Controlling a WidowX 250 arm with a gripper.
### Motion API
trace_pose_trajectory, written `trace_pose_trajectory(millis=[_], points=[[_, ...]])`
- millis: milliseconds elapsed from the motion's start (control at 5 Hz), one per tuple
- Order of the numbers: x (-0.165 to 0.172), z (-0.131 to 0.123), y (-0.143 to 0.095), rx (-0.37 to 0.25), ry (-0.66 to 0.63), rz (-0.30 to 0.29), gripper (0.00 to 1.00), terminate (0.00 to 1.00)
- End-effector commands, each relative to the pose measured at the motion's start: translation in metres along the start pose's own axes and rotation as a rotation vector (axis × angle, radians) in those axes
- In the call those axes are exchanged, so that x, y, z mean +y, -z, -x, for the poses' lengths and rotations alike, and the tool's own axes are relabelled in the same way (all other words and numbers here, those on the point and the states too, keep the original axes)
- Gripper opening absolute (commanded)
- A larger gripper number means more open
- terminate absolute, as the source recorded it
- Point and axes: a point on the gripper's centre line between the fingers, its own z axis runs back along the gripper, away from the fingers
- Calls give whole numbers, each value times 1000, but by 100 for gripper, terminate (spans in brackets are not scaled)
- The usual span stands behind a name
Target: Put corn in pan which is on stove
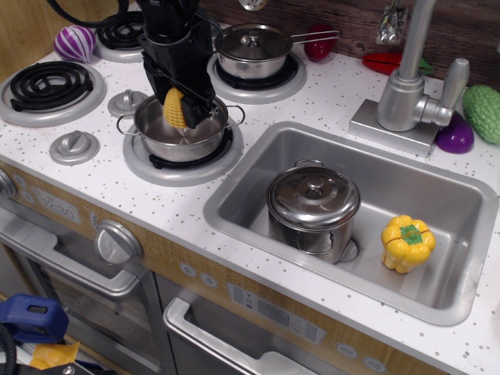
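Note:
The yellow corn (175, 108) is held upright in my black gripper (178, 109), which is shut on it. The gripper hangs right over the open shiny steel pan (205, 134), with the corn's lower end at about rim height inside it. The pan sits on the front middle burner (178, 166) of the white speckled stove (117, 187). The arm hides the pan's back rim.
A lidded saucepan (254, 48) stands on the back burner. The sink (461, 195) holds a lidded steel pot (314, 207) and a yellow bell pepper (407, 242). A faucet (410, 86) stands behind it. A black coil burner (48, 84) lies left, with grey knobs (74, 146) nearby.

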Motion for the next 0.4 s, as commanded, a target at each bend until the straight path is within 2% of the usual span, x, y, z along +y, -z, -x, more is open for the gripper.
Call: trace_pose_trajectory(millis=[0,200], points=[[7,-12,-8,-39,20,-18,100,0],[7,-12,-8,-39,20,-18,100,100]])
